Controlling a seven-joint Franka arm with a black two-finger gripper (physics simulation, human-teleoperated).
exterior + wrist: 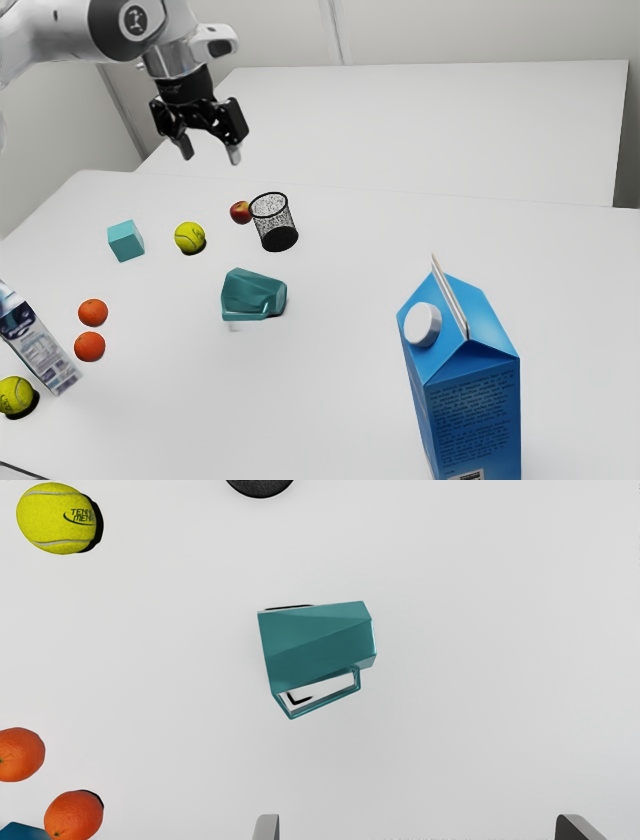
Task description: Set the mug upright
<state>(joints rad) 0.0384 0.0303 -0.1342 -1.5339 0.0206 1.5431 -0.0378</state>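
Observation:
My gripper [210, 152] is held high above the table, toward the exterior view's upper left, well away from the mug. A teal faceted mug [252, 294] lies on its side on the white table, its base end toward the exterior view's right. In the wrist view the mug [317, 645] lies beyond the fingertips, with its angular handle on the side nearer them. The gripper [417, 827] is open, its two fingers wide apart with bare table between them.
Near the mug stands a black mesh cup [277, 238], beside a red apple [240, 212]. A tennis ball [189, 237], a teal cube [126, 241], two oranges [90, 346], a bottle-like carton [40, 345] and another ball [15, 396] lie leftward. A tall blue carton [465, 400] stands in front.

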